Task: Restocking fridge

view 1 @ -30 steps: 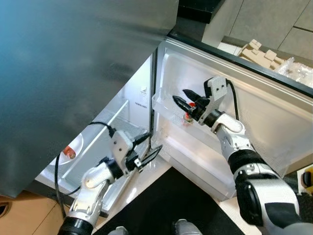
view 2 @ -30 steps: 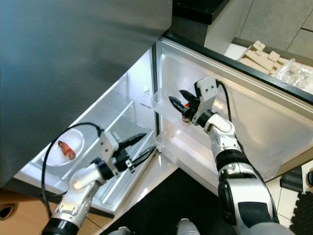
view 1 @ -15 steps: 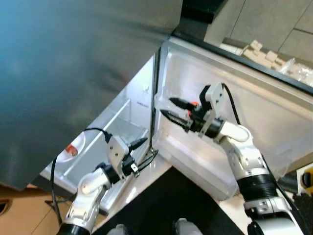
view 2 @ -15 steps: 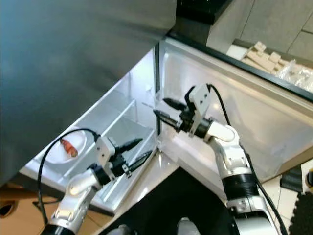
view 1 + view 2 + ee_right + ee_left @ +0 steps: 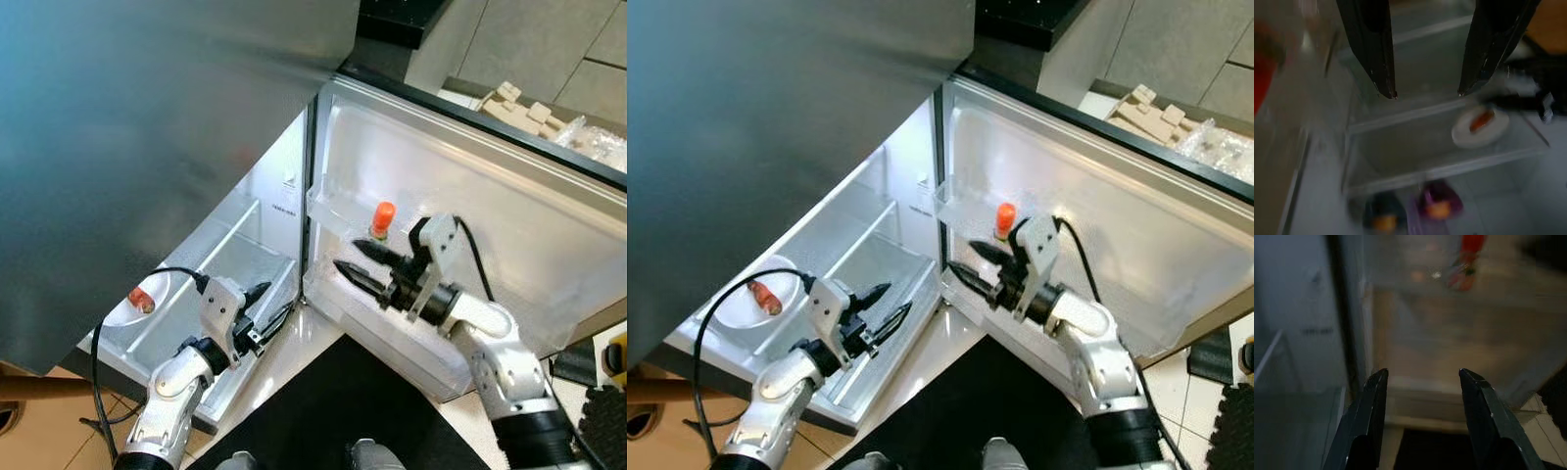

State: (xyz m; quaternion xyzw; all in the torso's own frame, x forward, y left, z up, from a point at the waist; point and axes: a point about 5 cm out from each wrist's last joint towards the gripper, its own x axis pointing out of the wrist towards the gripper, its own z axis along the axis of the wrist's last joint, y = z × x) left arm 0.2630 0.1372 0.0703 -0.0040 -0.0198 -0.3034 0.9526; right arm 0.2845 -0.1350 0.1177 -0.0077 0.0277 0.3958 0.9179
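A small bottle with an orange cap (image 5: 381, 217) stands upright in the clear bin (image 5: 328, 211) on the open fridge door. My right gripper (image 5: 348, 255) is open and empty, just below and in front of that bin, pointing toward the fridge interior. Low at the fridge's front edge, my left gripper (image 5: 274, 297) is also open and empty, its fingers (image 5: 1371, 406) aimed at the door, where the bottle (image 5: 1468, 259) shows blurred. A white plate (image 5: 147, 284) carrying an orange-red piece of food (image 5: 140, 299) sits on the glass shelf inside.
The steel upper door (image 5: 147, 117) overhangs the left half. A purple item and a dark teal one (image 5: 1437, 205) lie in a drawer under the glass shelf. Cardboard pieces (image 5: 514, 103) lie on the floor behind the door. A black mat (image 5: 333, 401) covers the floor at my feet.
The right gripper let go of the orange-capped bottle in the door bin and drew back downward, open. The left gripper sank a little lower.
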